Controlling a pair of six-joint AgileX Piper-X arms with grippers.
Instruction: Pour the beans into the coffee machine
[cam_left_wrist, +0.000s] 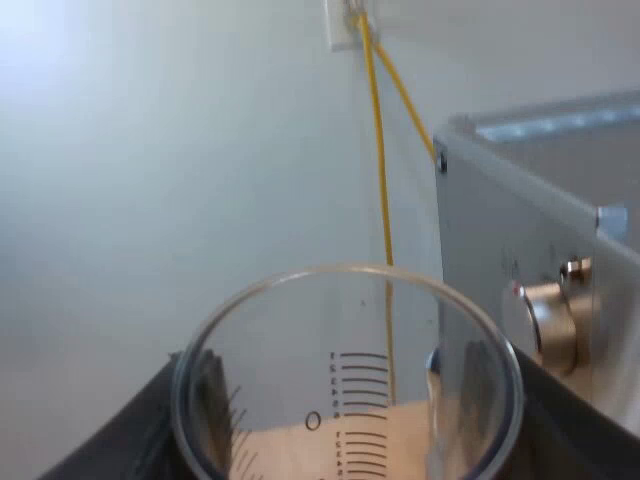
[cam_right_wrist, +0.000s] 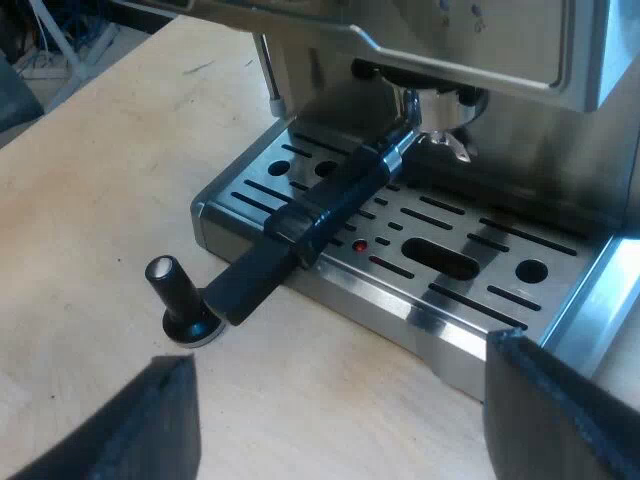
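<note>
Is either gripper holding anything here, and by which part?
The left gripper holds the measuring glass by its opposite sides, near the rim. The right gripper is open and holds nothing.

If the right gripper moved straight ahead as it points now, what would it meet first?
Probably the drip tray's front edge, beside the holder's dark handle, though depth is unclear.
</note>
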